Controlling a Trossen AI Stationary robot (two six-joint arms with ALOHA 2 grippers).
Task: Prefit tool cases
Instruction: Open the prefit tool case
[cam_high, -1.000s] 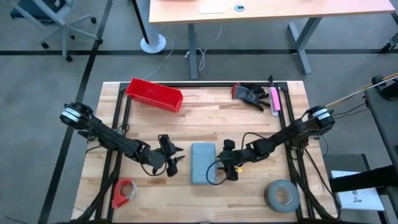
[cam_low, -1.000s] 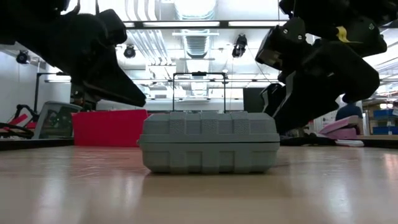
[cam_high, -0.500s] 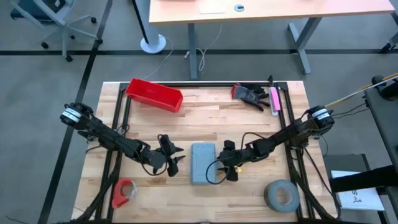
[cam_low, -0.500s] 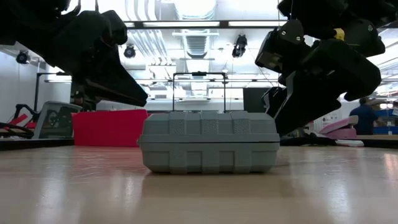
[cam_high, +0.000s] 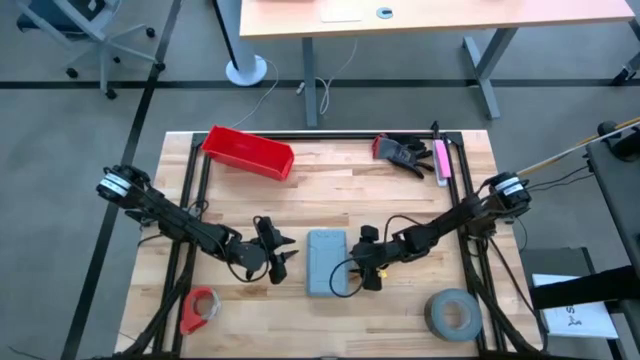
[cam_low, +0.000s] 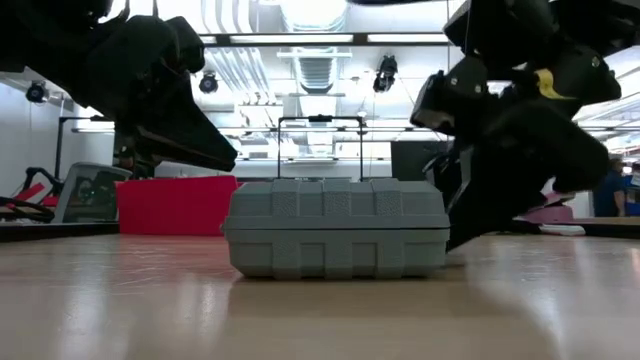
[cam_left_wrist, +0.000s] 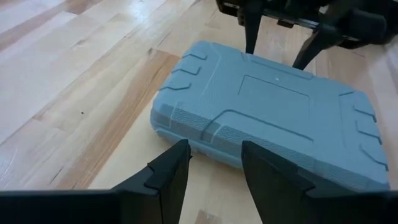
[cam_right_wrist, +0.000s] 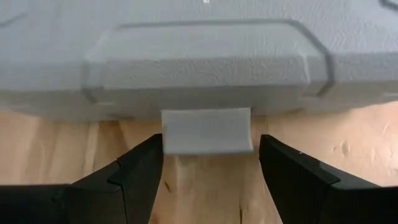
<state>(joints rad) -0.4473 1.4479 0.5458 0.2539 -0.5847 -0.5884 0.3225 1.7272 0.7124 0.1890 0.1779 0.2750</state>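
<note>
We look straight down on a pale wooden worktable (cam_high: 340, 190) with two dark robot arms reaching in from its left and right edges. At the lower centre of the frame lies the flat, rectangular grey-blue plastic tool case (cam_high: 326, 263), closed, lid up, flat on the wood.

Our left gripper (cam_high: 280, 253) sits just left of the case, near but apart from it. In the left wrist view its two dark fingers (cam_left_wrist: 168, 174) are parted with bare table between them, holding nothing, and point at the case's near corner (cam_left_wrist: 168, 118).

Our right gripper (cam_high: 367, 279) is just right of the case, close against its side. The right wrist view shows its jaws spread wide on either side of the small pale grey latch tab (cam_right_wrist: 207, 130) that sticks out from the case's edge (cam_right_wrist: 199, 68). Whether the fingers touch the tab we cannot tell, and they are not clamped on it.

From table height, the case (cam_low: 335, 228) stands shut between both grippers, left (cam_low: 195, 140) and right (cam_low: 480, 200).

Elsewhere on the table: a red plastic bin (cam_high: 248, 152) at upper left, black gloves (cam_high: 403, 153) and a pink tool (cam_high: 441, 160) at upper right, a red tape dispenser (cam_high: 199, 309) at lower left, a grey tape roll (cam_high: 454, 314) at lower right.

We judge the task barely begun: the case is still latched. Opening the latch, lifting the lid and fitting tools remain.
</note>
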